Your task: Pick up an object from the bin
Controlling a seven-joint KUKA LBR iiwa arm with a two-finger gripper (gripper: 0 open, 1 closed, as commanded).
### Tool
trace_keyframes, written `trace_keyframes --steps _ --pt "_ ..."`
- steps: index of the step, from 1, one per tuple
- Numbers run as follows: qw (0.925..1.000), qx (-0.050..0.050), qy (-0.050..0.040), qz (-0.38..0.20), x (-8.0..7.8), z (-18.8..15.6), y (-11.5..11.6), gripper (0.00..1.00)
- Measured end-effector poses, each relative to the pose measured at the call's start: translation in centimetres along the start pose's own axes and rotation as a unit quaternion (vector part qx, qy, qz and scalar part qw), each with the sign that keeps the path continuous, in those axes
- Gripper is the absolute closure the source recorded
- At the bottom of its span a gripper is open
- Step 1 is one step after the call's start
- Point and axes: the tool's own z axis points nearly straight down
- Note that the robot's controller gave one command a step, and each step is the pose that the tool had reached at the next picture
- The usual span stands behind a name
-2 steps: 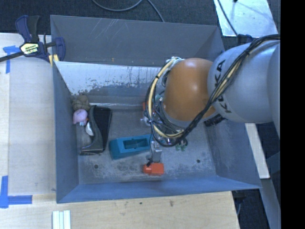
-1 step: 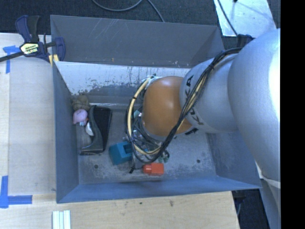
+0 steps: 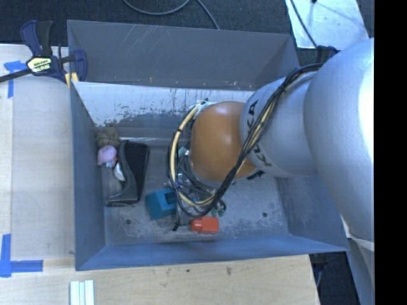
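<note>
My gripper [image 3: 182, 215] reaches down near the bin's front wall, mostly hidden under the arm's orange cover and cables. A blue block [image 3: 160, 204] lies on the floor just to its left, touching or nearly touching it. A small red-orange piece [image 3: 205, 225] lies just to its right, close to the front wall. Whether anything sits in the gripper is hidden.
A black curved object [image 3: 130, 172] lies at the left of the bin. Beside it, against the left wall, are a pink soft toy [image 3: 106, 154] and a small white piece [image 3: 119, 171]. The arm covers the bin's middle and right.
</note>
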Motion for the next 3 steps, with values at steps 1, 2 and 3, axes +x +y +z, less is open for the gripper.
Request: trace_keyframes --steps 1,2,3 --pt "1.0 0.001 0.0072 0.003 0.2 -4.0 -0.3 1.0" --pt "0.9998 0.0 0.0047 0.022 0.5 -10.1 -1.9 1.0" --pt "0.9997 0.001 0.0001 0.026 -1.3 -8.7 -2.7 0.0"
